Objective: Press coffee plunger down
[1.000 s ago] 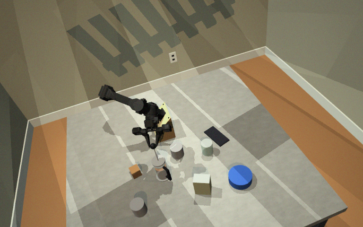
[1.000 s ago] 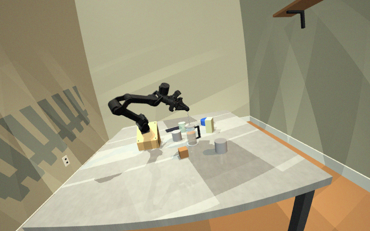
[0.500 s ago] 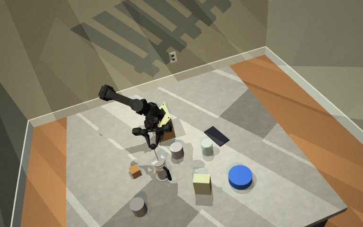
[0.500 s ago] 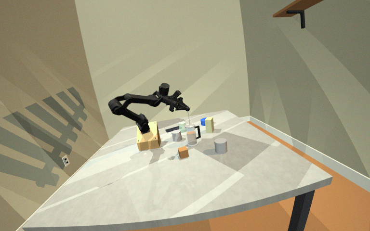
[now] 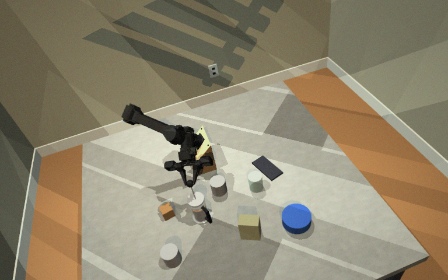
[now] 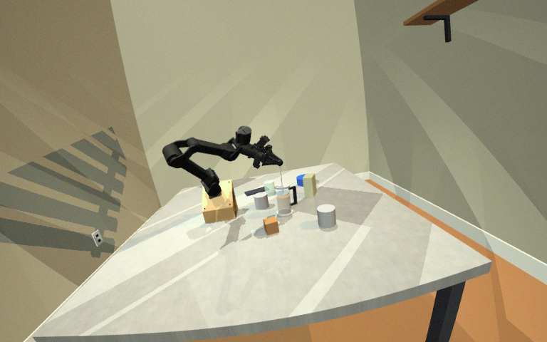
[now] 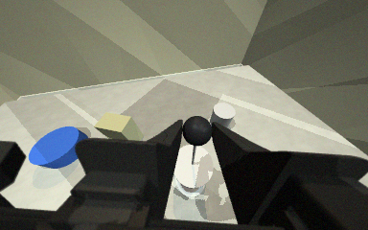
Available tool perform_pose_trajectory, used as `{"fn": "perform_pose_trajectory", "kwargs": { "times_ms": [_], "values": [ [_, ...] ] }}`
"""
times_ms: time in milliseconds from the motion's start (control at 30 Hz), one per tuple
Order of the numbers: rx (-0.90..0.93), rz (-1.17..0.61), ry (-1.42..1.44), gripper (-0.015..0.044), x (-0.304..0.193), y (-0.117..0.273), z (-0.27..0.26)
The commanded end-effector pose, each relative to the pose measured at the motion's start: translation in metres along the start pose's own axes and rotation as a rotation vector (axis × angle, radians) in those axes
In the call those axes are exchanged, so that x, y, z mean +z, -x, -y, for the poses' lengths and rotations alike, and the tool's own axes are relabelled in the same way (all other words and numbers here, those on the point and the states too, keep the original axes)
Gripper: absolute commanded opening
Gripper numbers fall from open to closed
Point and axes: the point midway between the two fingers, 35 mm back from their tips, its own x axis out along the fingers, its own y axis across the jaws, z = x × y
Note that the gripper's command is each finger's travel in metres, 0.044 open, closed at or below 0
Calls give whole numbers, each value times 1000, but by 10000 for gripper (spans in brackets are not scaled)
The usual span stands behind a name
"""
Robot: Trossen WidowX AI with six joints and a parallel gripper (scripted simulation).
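plunger knob: black ball, we see it pinched between the two dark fingers of the gripper in wrist view; one finger each side, touching it.
plunger rod: thin, runs from knob down to the press lid; looks upright in exterior view, still raised well above the lid.
coffee press: clear glass w/ black handle, stands upright on the table, near the middle of the cluster, handle facing away from arm base.
gripper: closed on the knob, coming in from above and from the arm side, tilted downward.
arm: black, elbow bent back over its tan base block, reaching out over the press.
orange cube: just beside the press, apart from it.
grey cylinder near base: just beside the press on the arm side; can't tell if touching in top view.
pale green cylinder: a bit further out, next to a dark flat slab.
tan box: near the press on the handle side, apart.
blue disc: beside the tan box, further from press.
white-grey cylinder: alone toward the table's near edge, well apart from the rest.
room: wall outlet on the wall behind the table; wood shelf w/ black bracket high up in exterior view.
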Motion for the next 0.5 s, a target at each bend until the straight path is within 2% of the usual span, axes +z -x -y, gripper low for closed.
{"fn": "perform_pose_trajectory", "kwargs": {
  "times_ms": [0, 467],
  "values": [
    [-8, -45, 40, 123, -24, -9, -1],
    [-8, -44, 40, 123, -43, -23, -2]
  ]
}}
